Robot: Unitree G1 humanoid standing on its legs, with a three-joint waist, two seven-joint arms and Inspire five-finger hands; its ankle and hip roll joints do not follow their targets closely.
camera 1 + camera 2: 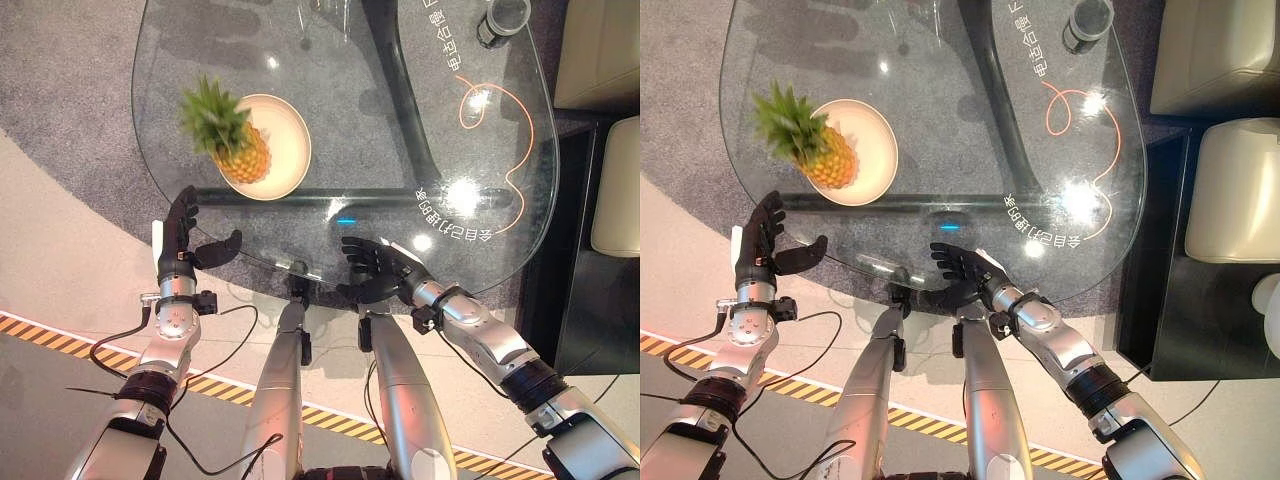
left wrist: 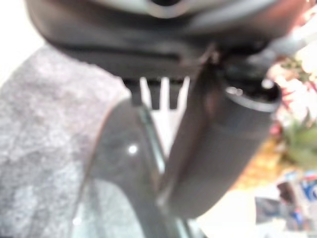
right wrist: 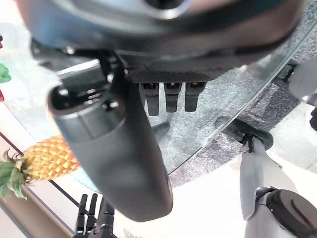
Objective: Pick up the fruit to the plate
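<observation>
On one plate [image 1: 290,150], one pineapple [image 1: 243,152]; left hand [image 1: 183,228], right hand [image 1: 372,268], both spread, empty

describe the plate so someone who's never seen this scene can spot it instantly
Start from the rounded glass table in front of the robot. On the table's left part, just beyond the open left hand, sits a round cream plate. It is the only dish there and has a pineapple lying on it, unlike the dark cup at the far right.
</observation>
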